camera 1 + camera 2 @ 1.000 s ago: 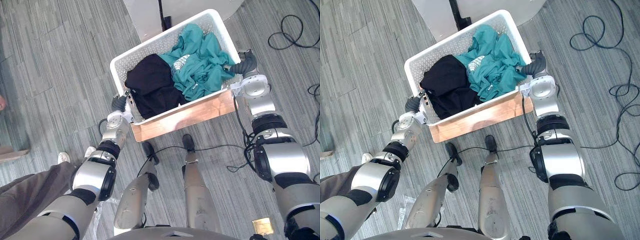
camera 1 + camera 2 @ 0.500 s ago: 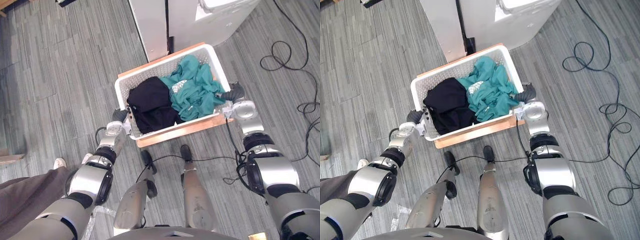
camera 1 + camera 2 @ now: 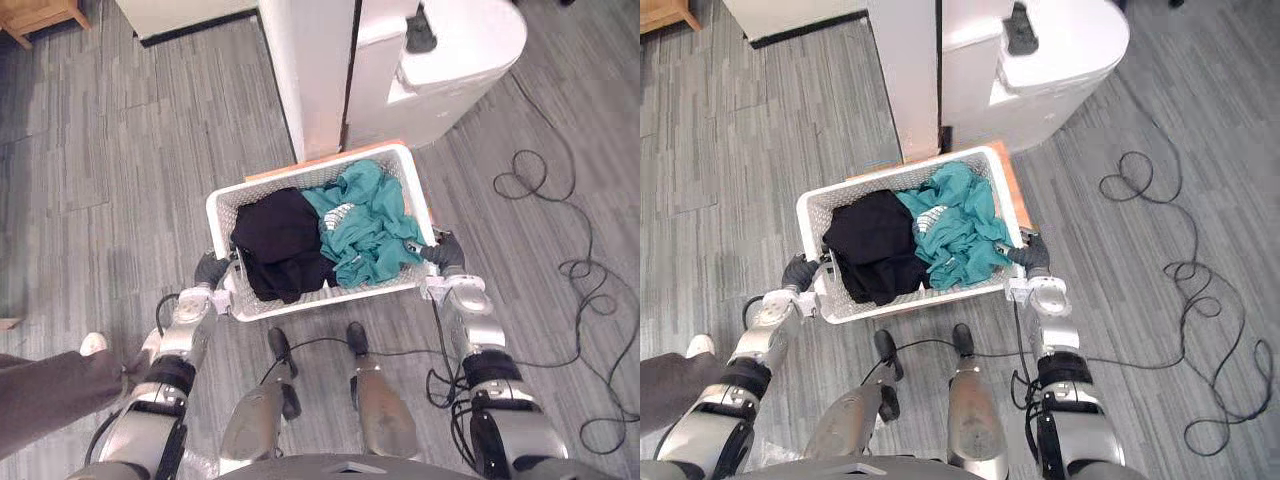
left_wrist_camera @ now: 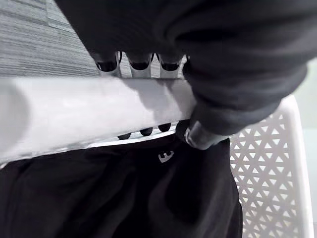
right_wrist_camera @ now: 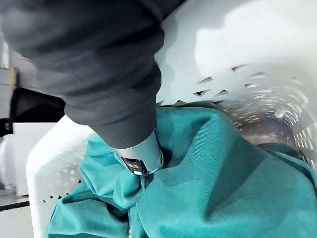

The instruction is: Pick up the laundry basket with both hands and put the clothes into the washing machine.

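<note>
The left hand [image 4: 198, 99] curls its fingers round the near-left rim of the laundry basket [image 3: 222, 235], and the right hand [image 5: 133, 148] hooks its thumb over the opposite wall. A black garment [image 3: 280, 245] and a teal garment [image 3: 365, 225] lie inside. Carrying seems underway; next comes drawing the basket back off the wooden stand, with a white cabinet [image 3: 305, 70] beside it and a person's leg [image 3: 50, 390] at near left.

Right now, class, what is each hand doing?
Left hand: closed on the laundry basket rim.
Right hand: closed on the opposite rim, thumb inside.
</note>
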Tool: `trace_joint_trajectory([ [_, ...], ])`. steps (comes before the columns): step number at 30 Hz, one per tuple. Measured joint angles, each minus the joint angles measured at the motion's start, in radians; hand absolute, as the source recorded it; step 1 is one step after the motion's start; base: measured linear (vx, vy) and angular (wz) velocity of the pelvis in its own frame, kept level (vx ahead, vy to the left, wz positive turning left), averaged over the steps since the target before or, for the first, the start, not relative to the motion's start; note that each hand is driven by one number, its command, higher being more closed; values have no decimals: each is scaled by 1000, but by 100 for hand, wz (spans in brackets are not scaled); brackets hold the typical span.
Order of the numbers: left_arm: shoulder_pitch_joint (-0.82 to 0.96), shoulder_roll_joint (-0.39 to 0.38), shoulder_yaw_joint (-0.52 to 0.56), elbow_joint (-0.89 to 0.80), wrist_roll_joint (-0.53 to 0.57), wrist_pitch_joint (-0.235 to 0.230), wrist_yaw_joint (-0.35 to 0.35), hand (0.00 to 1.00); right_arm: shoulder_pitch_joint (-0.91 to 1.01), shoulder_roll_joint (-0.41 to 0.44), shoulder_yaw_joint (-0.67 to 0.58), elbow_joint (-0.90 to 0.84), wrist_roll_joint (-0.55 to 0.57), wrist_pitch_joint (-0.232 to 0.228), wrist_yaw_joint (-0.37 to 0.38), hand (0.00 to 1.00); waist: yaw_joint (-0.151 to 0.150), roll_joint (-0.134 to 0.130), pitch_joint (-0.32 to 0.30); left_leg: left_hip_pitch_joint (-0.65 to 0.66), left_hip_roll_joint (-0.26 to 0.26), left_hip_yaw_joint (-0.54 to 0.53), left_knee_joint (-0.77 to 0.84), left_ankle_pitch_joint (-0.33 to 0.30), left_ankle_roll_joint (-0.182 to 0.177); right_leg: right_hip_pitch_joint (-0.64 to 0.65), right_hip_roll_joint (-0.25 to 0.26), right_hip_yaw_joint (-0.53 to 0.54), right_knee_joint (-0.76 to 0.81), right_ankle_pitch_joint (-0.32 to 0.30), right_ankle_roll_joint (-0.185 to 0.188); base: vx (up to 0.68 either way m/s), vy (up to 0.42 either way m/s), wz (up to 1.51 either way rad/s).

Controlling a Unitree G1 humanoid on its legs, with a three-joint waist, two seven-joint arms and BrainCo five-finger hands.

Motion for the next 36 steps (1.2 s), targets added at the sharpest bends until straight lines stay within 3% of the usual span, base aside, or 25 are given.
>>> trace_joint_trajectory([
  [3, 108, 2, 0, -99, 1, -2, -14, 100, 108, 43, -29, -83, 0, -12, 16, 100, 2, -24, -54, 26, 5, 0, 0, -16, -1, 33, 5, 1, -18, -1, 0, 80, -38, -3],
  [11, 261, -5, -17, -165, 4, -2, -23, 100, 269, 81, -32, -139, -25, -29, 39, 100, 7, -27, -133, 65, 9, -4, -1, -27, -2, 88, 13, 26, -46, -11, 10, 52, -28, 0],
  [18, 293, -13, -19, -165, 32, -1, -23, 100, 326, 125, -62, -139, -42, -39, 47, 100, 10, -45, -163, 82, 3, 9, 0, -29, 1, 108, 16, 64, -59, -7, 22, 43, -11, -4],
  [20, 302, -12, -22, -165, 32, -1, -21, 100, 333, 133, -63, -139, -43, -40, 46, 100, 13, -54, -160, 95, -1, 38, 0, -36, 10, 99, 15, 97, -39, -11, 48, 23, 15, -35],
  [24, 305, -1, -37, -164, 47, -1, -21, 100, 373, 153, -71, -139, -42, -42, 40, 100, -7, -64, -154, 134, -1, 50, 0, -47, 34, 70, 23, 135, 95, -12, 101, 9, 11, -12],
  [25, 305, -1, -36, -164, 52, -1, -21, 100, 375, 155, -71, -139, -42, -41, 38, 100, -4, -58, -154, 137, 14, 53, 0, -43, 52, 62, 33, 139, 125, -19, 89, -42, -14, 5],
  [26, 301, 1, -36, -164, 53, -1, -21, 100, 375, 161, -68, -143, -42, -41, 36, 100, -4, -58, -154, 137, 31, 49, 1, -39, 56, 16, 39, 121, 296, -76, 31, -76, -33, 15],
  [27, 299, 5, -36, -164, 53, -1, -21, 100, 372, 159, -61, -146, -42, -42, 35, 100, 2, -56, -152, 133, 50, 36, 1, -33, 54, -8, 22, 108, 448, -139, 23, -76, -44, 22],
  [29, 299, 15, -34, -164, 52, -1, -21, 100, 366, 157, -48, -151, -43, -41, 33, 100, 21, -54, -152, 120, 77, 25, 2, -31, 52, 4, -14, 109, 543, -192, 28, -91, -122, 24],
  [32, 300, 22, -17, -165, 40, -1, -21, 100, 345, 147, -19, -177, -55, -37, 25, 100, 60, -68, -161, 82, 97, 11, 7, -20, 12, 47, -72, 131, 532, -189, 49, -94, -188, 8],
  [33, 299, 24, -14, -166, 38, -2, -21, 100, 329, 147, -17, -176, -70, -35, 24, 100, 66, -75, -167, 62, 95, -3, 7, -11, -16, 70, -82, 149, 474, -138, 76, -127, -287, 0],
  [34, 298, 32, -3, -168, 30, -4, -20, 100, 303, 140, -5, -174, -78, -30, 23, 100, 74, -81, -174, 34, 100, -15, 6, 0, -50, 92, -93, 151, 375, -152, 114, -148, -368, -19],
  [35, 298, 27, 9, -168, 25, -5, -20, 100, 281, 135, 8, -173, -81, -25, 22, 100, 87, -79, -175, 16, 113, -29, 7, 0, -78, 101, -92, 139, 315, -181, 113, -142, -383, -64],
  [36, 298, 24, 28, -166, 20, -5, -19, 100, 261, 126, 26, -173, -82, -23, 21, 100, 112, -82, -175, 0, 135, -34, 8, 58, -94, 112, -85, 130, 242, -245, 116, -120, -326, -77],
])
